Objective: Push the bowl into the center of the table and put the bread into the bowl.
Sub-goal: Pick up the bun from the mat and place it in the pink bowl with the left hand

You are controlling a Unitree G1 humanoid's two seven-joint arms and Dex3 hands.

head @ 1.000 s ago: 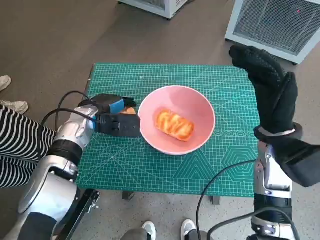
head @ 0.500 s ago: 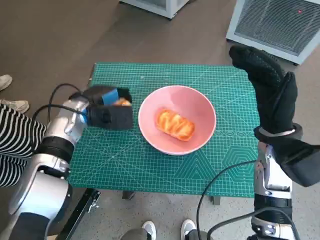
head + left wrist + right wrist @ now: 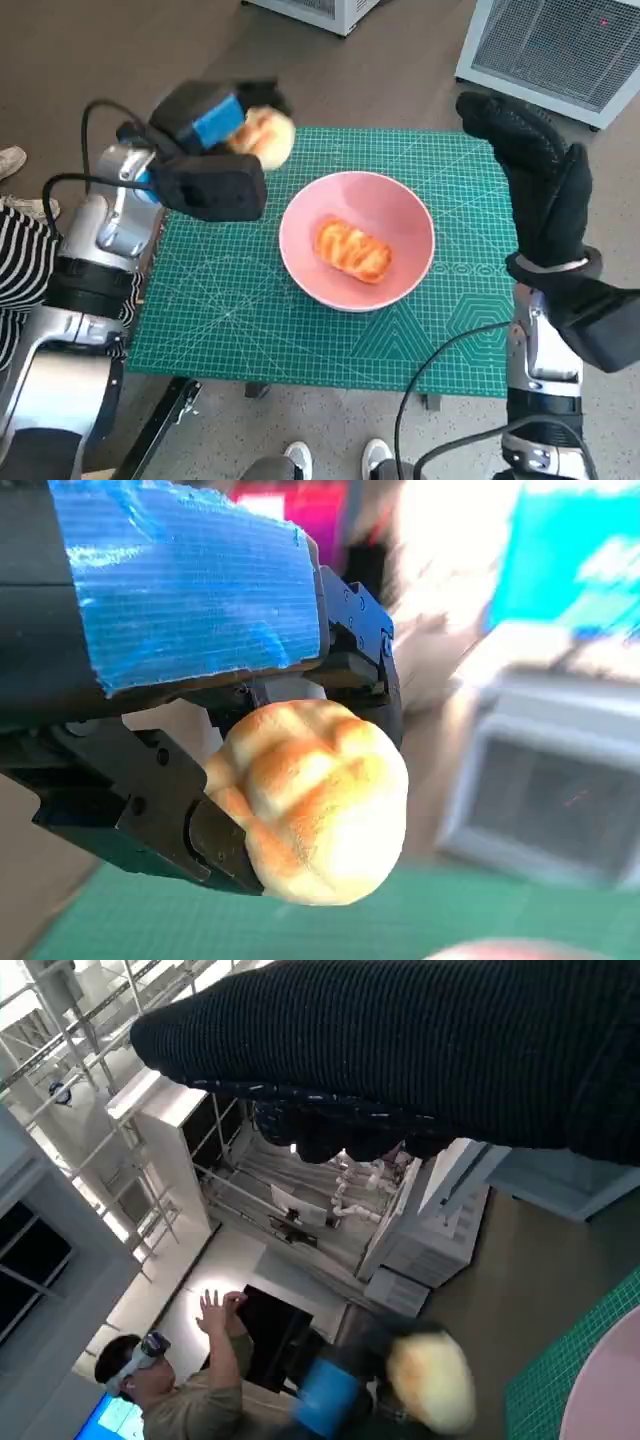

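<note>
On the green cutting mat point(image 3: 300, 340), where the pink bowl point(image 3: 400, 215) already held one loaf point(image 3: 350, 250) near center, my left hand point(image 3: 205, 150) had lifted the round bread point(image 3: 265, 135), clamped, ready for transfer, while my right hand point(image 3: 535, 180) stayed raised, fingers apart.

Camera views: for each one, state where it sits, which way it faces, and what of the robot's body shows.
Head view: on the head, looking steeply down at the green table and pink bowl; both forearms show, with the left hand and right hand.
Left wrist view: behind the left hand, facing along its fingers, which hold the round bread.
Right wrist view: behind the gloved right hand, facing across the room towards a person.
Shared: all three views show the round bread.
</note>
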